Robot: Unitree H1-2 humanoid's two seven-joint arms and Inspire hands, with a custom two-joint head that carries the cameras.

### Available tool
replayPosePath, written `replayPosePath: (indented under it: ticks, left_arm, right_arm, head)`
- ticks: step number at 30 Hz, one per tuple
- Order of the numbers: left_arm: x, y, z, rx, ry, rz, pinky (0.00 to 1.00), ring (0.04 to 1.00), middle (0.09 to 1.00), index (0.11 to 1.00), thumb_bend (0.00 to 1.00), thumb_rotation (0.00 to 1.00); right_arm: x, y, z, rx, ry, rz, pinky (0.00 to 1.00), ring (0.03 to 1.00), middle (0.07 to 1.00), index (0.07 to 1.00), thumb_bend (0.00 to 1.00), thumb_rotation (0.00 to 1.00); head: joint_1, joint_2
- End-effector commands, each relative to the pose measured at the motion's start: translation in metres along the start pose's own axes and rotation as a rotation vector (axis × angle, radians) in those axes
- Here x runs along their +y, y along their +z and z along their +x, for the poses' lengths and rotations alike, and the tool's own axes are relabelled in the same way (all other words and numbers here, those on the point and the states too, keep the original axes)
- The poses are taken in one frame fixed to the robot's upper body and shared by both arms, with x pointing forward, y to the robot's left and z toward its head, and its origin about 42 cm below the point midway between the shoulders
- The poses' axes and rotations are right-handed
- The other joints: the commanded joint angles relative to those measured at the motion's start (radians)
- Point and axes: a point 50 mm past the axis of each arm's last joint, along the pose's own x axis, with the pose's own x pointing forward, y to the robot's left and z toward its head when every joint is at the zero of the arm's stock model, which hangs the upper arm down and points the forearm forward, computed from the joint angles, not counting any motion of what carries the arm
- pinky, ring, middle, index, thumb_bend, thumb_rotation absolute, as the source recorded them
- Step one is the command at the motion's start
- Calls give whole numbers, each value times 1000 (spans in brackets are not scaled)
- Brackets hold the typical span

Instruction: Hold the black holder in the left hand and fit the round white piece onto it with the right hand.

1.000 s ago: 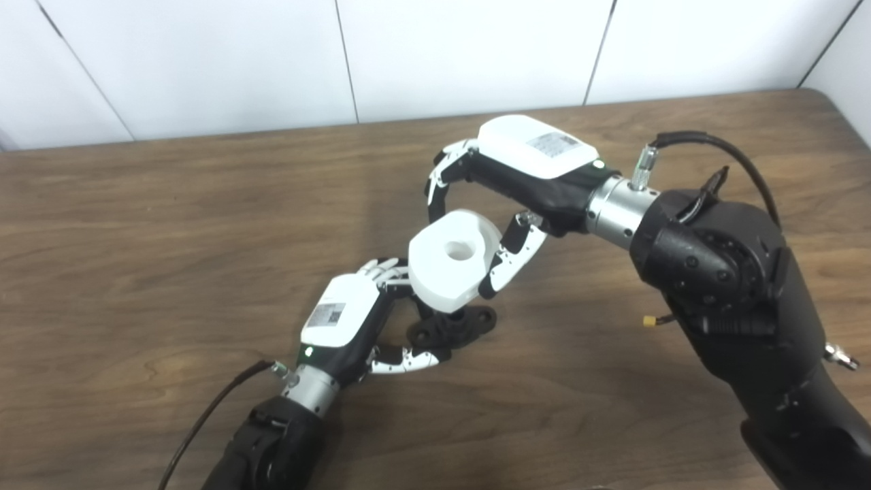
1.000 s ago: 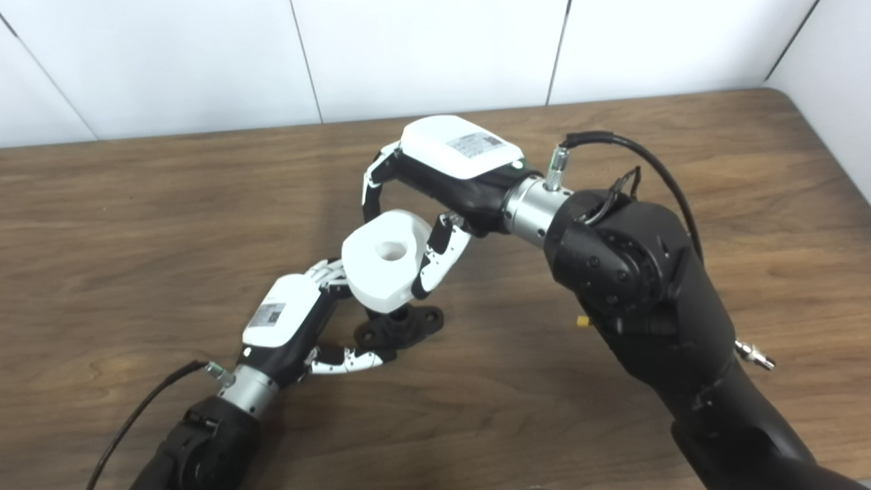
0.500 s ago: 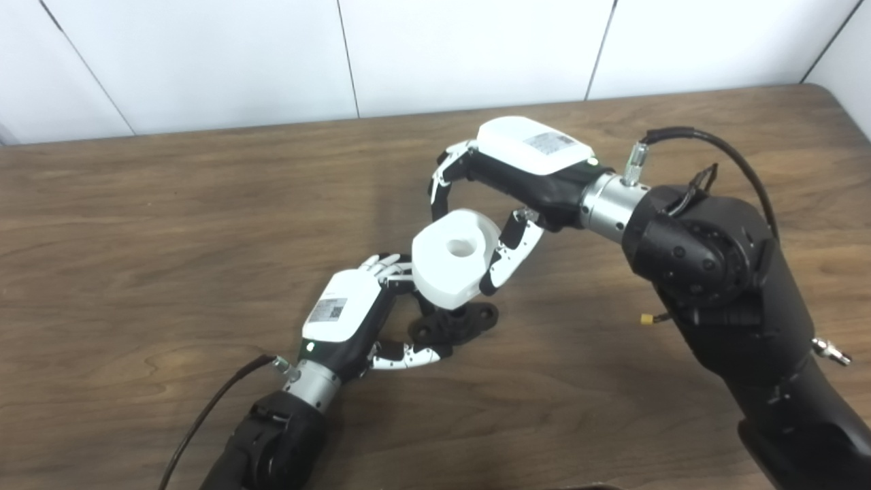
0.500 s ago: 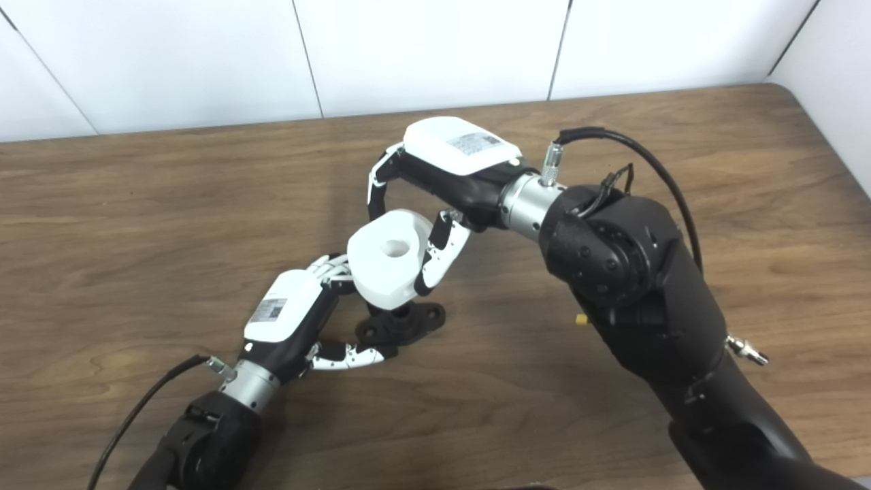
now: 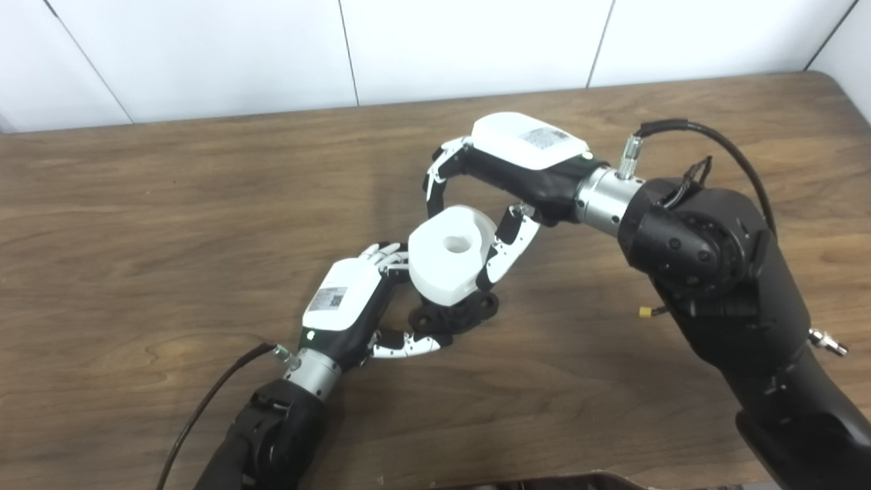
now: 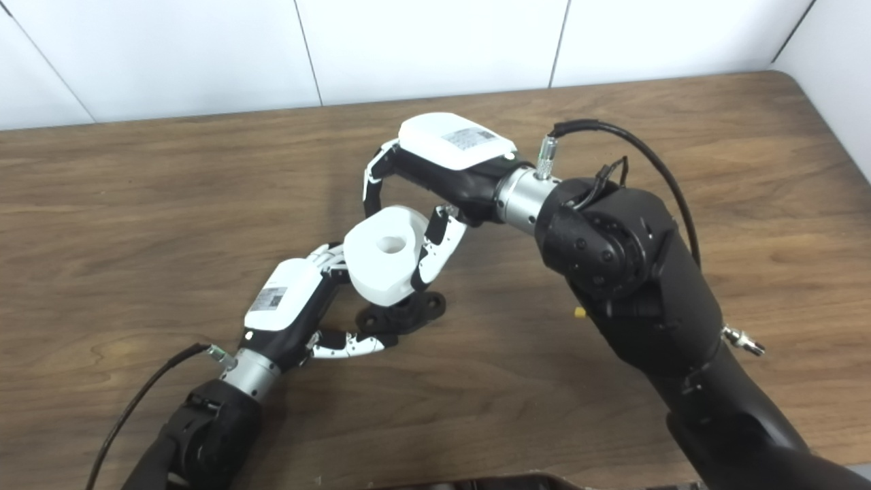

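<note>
The black holder (image 5: 457,316) stands on the wooden table (image 5: 136,204) near the middle, its flat base with round holes showing. My left hand (image 5: 350,306) is shut on the black holder, fingers behind it and thumb along its front. The round white piece (image 5: 448,260), thick with a hole in its top face, sits directly over the holder and hides the holder's upper part. My right hand (image 5: 500,184) is shut on the white piece, fingers curled over its far side and thumb on its right side. The same holder (image 6: 403,314) and white piece (image 6: 384,252) show in the right eye view.
My right forearm (image 5: 708,272) fills the right side of the table, with a black cable (image 5: 701,136) looping over it. A cable (image 5: 211,401) trails from my left wrist toward the bottom edge. White wall panels (image 5: 435,47) stand behind the table's far edge.
The white piece and my right hand have dropped slightly toward the holder's base. The whole picture has also shifted a little, so the camera moved. My left hand keeps its hold.
</note>
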Motion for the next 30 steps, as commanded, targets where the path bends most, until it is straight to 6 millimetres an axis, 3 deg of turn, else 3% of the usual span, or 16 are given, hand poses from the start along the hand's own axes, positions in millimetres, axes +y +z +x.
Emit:
replayPosePath:
  ticks: [1,30]
  left_arm:
    - [-18,-4,-8,37,-128,2,916,895,813,488,518,47]
    - [-15,-5,-7,36,-129,3,921,895,815,488,518,48]
  right_arm:
    - [-10,5,-1,-30,-44,-35,742,869,752,482,526,135]
    - [1,3,2,-32,13,-61,750,888,760,481,526,136]
  head:
    - [-1,0]
    - [-12,12]
